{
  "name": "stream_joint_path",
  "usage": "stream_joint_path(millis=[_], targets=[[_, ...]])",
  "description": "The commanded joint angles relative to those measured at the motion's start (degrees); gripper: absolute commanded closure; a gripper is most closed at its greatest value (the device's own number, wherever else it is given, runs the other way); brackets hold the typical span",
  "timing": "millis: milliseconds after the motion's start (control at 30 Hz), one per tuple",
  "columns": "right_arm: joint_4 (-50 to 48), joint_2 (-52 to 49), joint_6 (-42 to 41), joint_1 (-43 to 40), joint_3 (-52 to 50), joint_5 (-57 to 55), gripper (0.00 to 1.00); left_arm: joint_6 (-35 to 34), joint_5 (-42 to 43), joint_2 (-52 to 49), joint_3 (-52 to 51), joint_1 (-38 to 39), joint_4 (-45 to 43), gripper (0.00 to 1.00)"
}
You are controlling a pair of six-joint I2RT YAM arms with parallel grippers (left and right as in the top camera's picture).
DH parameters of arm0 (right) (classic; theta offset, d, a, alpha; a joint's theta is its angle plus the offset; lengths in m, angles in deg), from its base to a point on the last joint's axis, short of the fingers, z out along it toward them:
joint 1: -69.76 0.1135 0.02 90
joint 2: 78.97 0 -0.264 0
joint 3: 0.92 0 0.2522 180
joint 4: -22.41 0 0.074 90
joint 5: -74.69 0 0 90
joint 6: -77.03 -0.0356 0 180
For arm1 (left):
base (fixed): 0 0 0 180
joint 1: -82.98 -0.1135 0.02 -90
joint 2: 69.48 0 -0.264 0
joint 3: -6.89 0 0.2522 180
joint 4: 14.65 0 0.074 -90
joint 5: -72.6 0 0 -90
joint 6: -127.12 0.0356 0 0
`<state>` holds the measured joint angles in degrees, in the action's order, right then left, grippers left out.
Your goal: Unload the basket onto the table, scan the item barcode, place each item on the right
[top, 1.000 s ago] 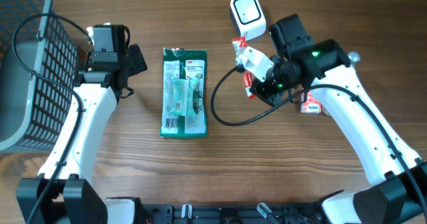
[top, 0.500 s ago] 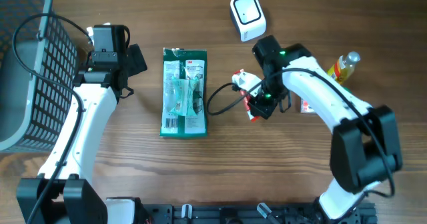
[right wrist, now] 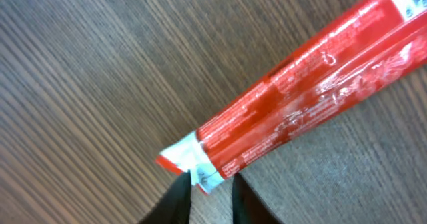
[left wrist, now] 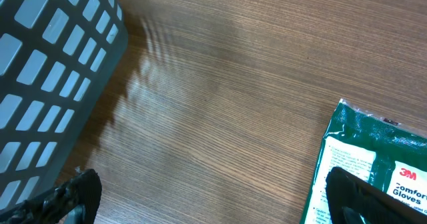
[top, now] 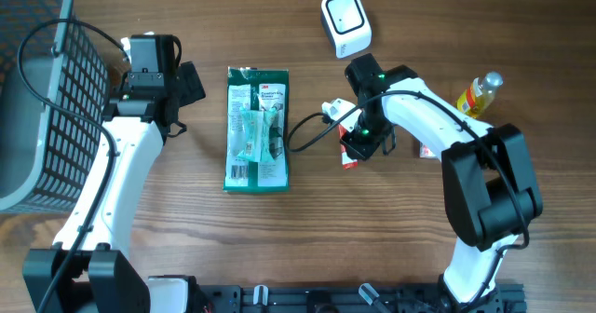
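The right fingers (top: 359, 142) are pointing down at the desk (top: 372, 238) in the overhead view, hanging right over the red tube (top: 348, 158), which is lying on the wood a little right of centre. From up here the gap between them is hiding. The white scanner (top: 345, 22) is sitting at 12 o'clock from the tube, apart from it. A green pack of gloves (top: 258, 129) is lying at 9 o'clock and a yellow bottle (top: 473, 95) at 2 o'clock. The left fingers (top: 191, 82) are hovering between the pack and the grey basket (top: 37, 89) at the far 9 o'clock edge. In the left wrist view those fingers (left wrist: 363, 197) are standing wide apart at 7 and 5 o'clock, holding nothing, with only bare wood between them. The basket is showing at 10 o'clock and a corner of the pack at 4 o'clock. In the right wrist view the tube (right wrist: 300, 104) is running from 7 o'clock up toward 2 o'clock. Its crimped end is meeting the tips of the fingers (right wrist: 175, 199), which are standing narrowly parted; whether they are pinching it I cannot tell.
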<state>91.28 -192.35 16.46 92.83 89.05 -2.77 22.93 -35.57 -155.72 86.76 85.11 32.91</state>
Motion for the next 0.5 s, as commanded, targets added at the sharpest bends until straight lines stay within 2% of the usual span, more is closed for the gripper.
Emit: stream_joint_path(millis=[0, 67, 100, 233, 300, 467], targets=[[-1.38, -0.70, -1.86, -0.20, -0.44, -0.61, 0.76, 0.50, -0.52, 0.04, 0.61, -0.28, -0.17, 0.00], [-4.17, -0.70, -9.38, -0.31, -0.44, -1.16, 0.76, 0.50, -0.52, 0.04, 0.61, -0.28, -0.17, 0.00], [-6.84, -0.70, -21.00, -0.39, -0.44, -1.14, 0.76, 0.50, -0.52, 0.04, 0.61, -0.28, -0.17, 0.00], [-5.51, -0.68, -39.54, -0.42, -0.44, -0.50, 0.79, 0.50, -0.52, 0.04, 0.61, -0.28, -0.17, 0.00], [-3.45, -0.68, -47.06, -0.42, -0.44, -0.48, 0.78, 0.50, -0.52, 0.04, 0.61, -0.28, -0.17, 0.00], [-1.27, -0.68, -56.13, -0.42, -0.44, -0.48, 0.80, 0.50, -0.52, 0.04, 0.61, -0.28, -0.17, 0.00]])
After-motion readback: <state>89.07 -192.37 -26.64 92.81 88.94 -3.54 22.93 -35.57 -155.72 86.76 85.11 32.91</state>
